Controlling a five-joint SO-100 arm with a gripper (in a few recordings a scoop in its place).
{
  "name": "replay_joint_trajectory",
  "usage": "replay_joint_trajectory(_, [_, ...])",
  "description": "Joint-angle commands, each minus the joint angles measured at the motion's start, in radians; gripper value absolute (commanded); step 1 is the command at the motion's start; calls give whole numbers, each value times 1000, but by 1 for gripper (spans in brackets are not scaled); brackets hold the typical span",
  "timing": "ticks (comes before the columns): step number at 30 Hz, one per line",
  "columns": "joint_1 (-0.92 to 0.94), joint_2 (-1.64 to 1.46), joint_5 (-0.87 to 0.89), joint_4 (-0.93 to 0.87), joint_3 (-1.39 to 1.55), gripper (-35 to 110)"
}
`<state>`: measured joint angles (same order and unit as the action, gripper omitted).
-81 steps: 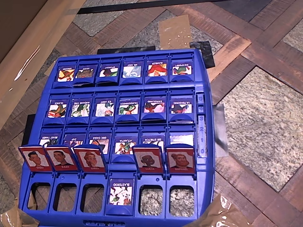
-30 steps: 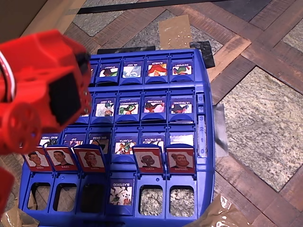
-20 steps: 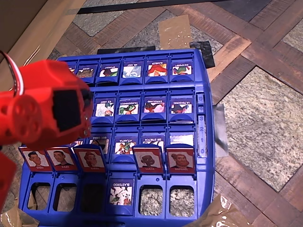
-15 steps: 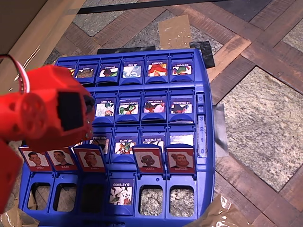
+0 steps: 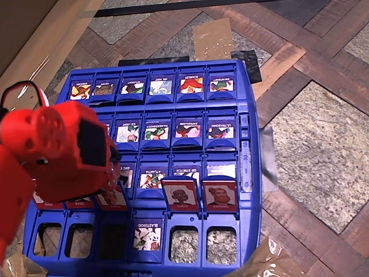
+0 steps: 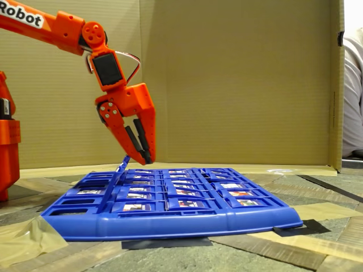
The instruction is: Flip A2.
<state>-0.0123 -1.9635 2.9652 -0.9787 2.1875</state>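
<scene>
A2 (image 5: 79,203) is the second red-framed portrait tile from the left in the upright row near the bottom edge of the blue game board (image 5: 248,190). My red arm (image 5: 57,144) covers all but its lower strip in the overhead view. In the fixed view the upright row (image 6: 122,167) shows edge-on, leaning. My gripper (image 6: 147,159) points down with its fingers together and nothing between them. Its tip hangs just right of the row's top edge, slightly above the board.
Two more upright portrait tiles (image 5: 180,195) stand at the right of that row, and the flat blue "BLASTEROID" tile (image 5: 147,235) lies between the groups. All other tiles lie flat. Cardboard walls (image 6: 238,79) stand behind the board, and tape patches lie on the floor.
My arm has come in from the upper left and moved down the overhead picture toward the upright row. It now covers the tops of the left three tiles. No tile has moved.
</scene>
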Motion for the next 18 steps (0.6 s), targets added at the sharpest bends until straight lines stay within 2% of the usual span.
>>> replay_joint_trajectory(1, [9,6,-9,-46,-20,0])
replay_joint_trajectory(11, [35,11,-8,-143,-41,0])
replay_joint_trajectory(15, [44,8,12,-71,-52,0])
replay_joint_trajectory(18, [44,-8,37,52,-54,0])
